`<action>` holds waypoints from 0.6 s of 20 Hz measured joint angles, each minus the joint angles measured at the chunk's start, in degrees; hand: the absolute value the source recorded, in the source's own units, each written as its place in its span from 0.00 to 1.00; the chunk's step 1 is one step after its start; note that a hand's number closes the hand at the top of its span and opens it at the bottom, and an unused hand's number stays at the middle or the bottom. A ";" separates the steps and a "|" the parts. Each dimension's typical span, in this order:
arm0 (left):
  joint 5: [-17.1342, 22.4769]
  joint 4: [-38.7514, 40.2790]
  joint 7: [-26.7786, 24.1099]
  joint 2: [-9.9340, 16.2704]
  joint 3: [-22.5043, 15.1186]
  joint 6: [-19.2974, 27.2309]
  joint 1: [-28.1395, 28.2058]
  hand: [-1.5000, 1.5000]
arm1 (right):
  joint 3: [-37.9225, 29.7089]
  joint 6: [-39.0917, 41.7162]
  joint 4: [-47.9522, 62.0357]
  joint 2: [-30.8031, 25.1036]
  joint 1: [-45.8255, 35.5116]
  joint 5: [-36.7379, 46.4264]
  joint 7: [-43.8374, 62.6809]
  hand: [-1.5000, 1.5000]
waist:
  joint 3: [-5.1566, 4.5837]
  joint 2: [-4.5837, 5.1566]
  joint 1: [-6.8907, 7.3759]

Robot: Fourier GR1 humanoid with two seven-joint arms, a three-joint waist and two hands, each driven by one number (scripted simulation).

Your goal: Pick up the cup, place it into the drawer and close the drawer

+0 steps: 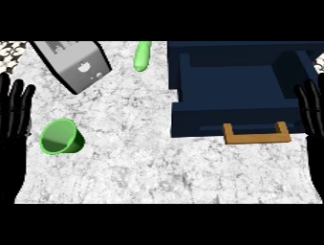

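Nothing is picked up yet: my left hand (pixel 5 115) and right hand (pixel 321 112) rest, fingers straight and apart. Next, I judge, my left fingers must curl round the green cup (pixel 60 137) just beside them; the open drawer (pixel 192 95) waits beside my right fingers.

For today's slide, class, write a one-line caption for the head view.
Green cup stands upright on the marble counter; blue drawer stands open; both hands rest open at the edges.

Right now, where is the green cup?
In the head view, the green cup stands upright on the counter's left side, beside the left robot hand.
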 measured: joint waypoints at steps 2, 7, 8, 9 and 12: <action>1.39 1.27 -0.64 0.74 0.60 -1.72 -0.02 0.00 | -0.50 0.12 -0.04 -0.06 -0.57 -0.18 0.37 0.00 | 0.09 -0.49 0.70; 11.59 4.08 0.20 4.83 8.84 -7.33 0.53 0.00 | 0.31 0.63 0.33 0.16 -0.54 0.11 1.42 0.00 | 0.12 -1.04 1.78; 13.80 5.53 1.18 4.51 10.15 -7.29 0.78 0.00 | 0.79 1.57 0.65 -0.30 0.18 -0.27 2.16 0.00 | 0.11 -1.04 1.82; 15.50 6.60 2.07 4.18 11.15 -7.04 0.66 0.00 | 1.41 2.32 0.91 -0.52 0.74 -0.46 2.54 0.00 | 0.13 -1.08 1.82; 19.64 11.01 2.38 4.30 13.96 -8.30 0.89 0.00 | 1.11 4.10 3.05 -1.55 -0.40 -1.68 4.01 0.00 | 0.15 -1.13 1.93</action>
